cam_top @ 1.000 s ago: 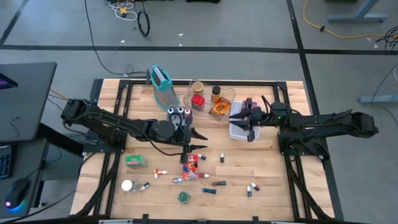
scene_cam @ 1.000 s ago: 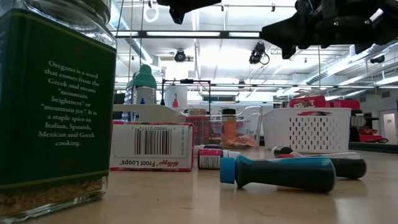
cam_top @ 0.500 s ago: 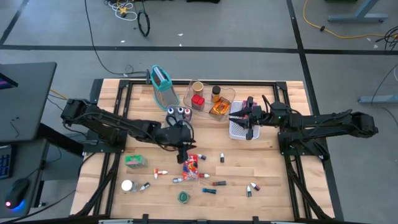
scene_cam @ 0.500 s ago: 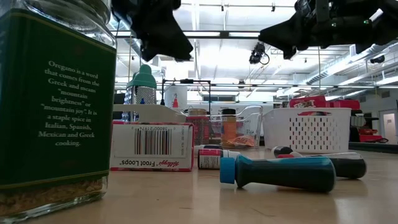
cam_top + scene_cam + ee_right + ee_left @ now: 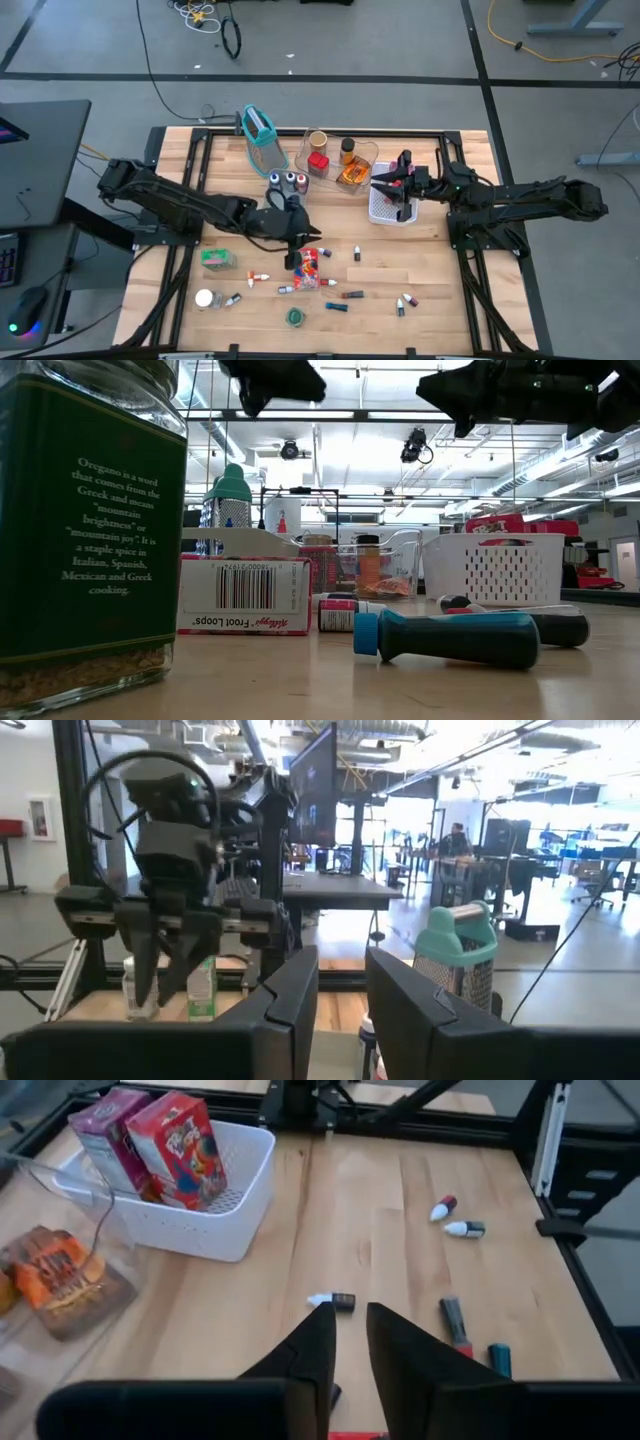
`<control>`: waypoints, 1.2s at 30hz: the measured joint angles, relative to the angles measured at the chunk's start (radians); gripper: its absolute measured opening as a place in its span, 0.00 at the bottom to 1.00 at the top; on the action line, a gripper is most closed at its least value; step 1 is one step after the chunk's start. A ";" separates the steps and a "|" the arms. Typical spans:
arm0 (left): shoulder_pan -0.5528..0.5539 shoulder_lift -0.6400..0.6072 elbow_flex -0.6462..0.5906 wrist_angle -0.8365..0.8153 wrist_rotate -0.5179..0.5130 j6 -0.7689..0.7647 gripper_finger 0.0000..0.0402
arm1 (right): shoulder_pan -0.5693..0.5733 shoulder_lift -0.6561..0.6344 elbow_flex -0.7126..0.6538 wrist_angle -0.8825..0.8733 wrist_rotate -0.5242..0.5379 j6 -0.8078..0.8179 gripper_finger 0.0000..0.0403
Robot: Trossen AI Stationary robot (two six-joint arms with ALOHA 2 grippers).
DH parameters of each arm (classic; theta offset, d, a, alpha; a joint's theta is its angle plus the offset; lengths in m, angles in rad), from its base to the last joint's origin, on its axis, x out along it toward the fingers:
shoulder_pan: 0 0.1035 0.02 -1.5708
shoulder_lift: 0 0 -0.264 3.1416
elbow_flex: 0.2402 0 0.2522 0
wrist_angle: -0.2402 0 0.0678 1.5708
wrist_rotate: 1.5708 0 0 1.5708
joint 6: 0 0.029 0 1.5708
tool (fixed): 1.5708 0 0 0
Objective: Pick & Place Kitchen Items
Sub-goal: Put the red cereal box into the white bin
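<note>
My left gripper (image 5: 299,250) hovers well above the red packet (image 5: 308,268) lying mid-table. Its fingers (image 5: 348,1320) stand a narrow gap apart with nothing between them. A small vial (image 5: 335,1300) lies just beyond their tips. My right gripper (image 5: 392,195) hangs over the white basket (image 5: 385,208), which holds a red box (image 5: 185,1150) and a pink box (image 5: 105,1140). Its fingers (image 5: 340,965) are also slightly apart and hold nothing. A green packet (image 5: 218,260), a white-lidded jar (image 5: 204,297), a green-lidded jar (image 5: 295,317) and several vials are on the table's near half.
A clear tray (image 5: 335,160) with jars and an amber packet stands at the far edge. Small cans (image 5: 288,181) and the teal-rimmed holder (image 5: 258,127) stand to its left. An oregano jar (image 5: 90,530) and a blue-capped tube (image 5: 450,638) sit close to the low camera.
My left gripper has turned a little, its fingers still pointing toward the table's right. It dipped and rose again. My right gripper has tipped upward a little above the basket.
</note>
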 joint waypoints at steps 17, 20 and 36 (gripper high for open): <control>-0.039 0.315 0.407 -0.415 0.029 0.092 0.18 | 0.000 0.000 0.000 -0.012 -0.001 0.106 0.24; -0.025 0.313 0.397 -0.435 0.038 0.018 0.22 | 0.000 0.000 0.000 -0.040 -0.002 0.107 0.24; 0.079 0.385 0.240 -0.465 0.225 -0.218 0.40 | 0.000 0.001 0.000 -0.046 -0.001 0.106 0.24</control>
